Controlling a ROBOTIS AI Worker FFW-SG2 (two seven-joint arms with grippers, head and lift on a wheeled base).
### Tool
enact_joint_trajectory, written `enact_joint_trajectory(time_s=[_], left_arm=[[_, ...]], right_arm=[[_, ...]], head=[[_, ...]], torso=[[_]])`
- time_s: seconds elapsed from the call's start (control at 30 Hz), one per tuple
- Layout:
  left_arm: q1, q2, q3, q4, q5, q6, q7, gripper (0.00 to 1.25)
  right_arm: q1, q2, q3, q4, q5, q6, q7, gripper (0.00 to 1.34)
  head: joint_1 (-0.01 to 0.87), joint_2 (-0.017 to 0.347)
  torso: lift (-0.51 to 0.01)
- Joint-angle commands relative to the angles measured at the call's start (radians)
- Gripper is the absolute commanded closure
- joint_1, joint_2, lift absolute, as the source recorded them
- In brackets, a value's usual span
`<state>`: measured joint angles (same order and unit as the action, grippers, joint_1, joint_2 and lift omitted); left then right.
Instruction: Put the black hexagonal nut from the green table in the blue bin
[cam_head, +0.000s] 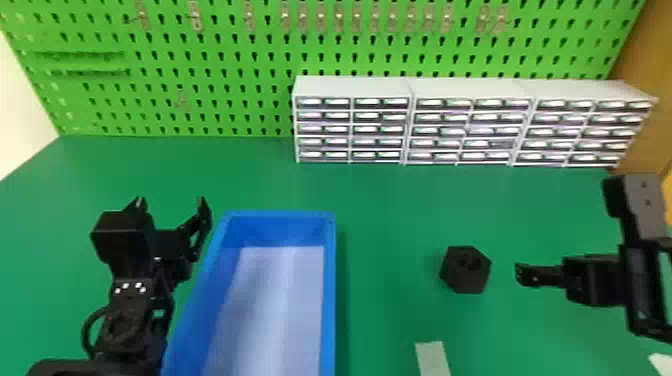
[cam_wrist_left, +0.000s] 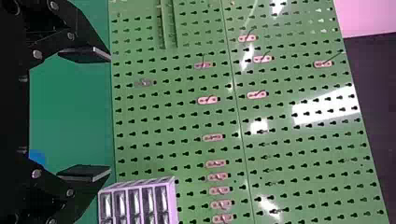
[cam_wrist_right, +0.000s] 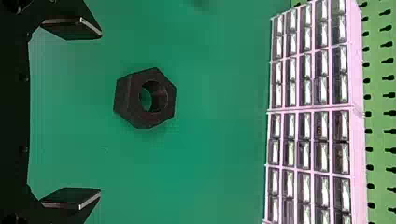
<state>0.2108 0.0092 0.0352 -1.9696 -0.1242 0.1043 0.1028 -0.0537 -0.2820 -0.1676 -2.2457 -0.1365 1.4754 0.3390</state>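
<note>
Near black nut but apart, right hand, fingers spread wide

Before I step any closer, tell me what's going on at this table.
The robot is set to put a black hexagonal nut in the blue bin, but neither gripper is holding it yet. The nut sits on the green table, right of the bin. The right gripper is open near it, while the open left gripper is over on the bin's left side.
</note>
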Motion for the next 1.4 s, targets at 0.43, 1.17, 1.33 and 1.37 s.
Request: enact_joint_trajectory(time_s=[0.43,1.17,1.33,1.37], left_arm=[[-0.002,0.000,-0.003,0.000,-0.003,0.000,0.000,0.40],[-0.018,0.000,-0.018,0.014,-0.005,0.000,0.000,0.40],[-0.021,0.000,-0.018,0.014,-0.005,0.000,0.000,0.40],[-0.021,0.000,-0.020,0.015,-0.005,0.000,0.000,0.40]], right_arm=[[-0.008,0.000,0.011,0.003,0.002,0.000,0.000,0.11],[-0.041,-0.011,0.060,0.067,0.000,-0.018,0.000,0.11],[-0.058,-0.010,0.072,0.094,-0.014,-0.029,0.000,0.11],[-0.060,-0.008,0.074,0.098,-0.018,-0.030,0.000,0.11]], head=[[0.657,0.057],[0.657,0.057],[0.657,0.057],[0.657,0.057]], torso=[[-0.095],[-0.095],[-0.095],[-0.095]])
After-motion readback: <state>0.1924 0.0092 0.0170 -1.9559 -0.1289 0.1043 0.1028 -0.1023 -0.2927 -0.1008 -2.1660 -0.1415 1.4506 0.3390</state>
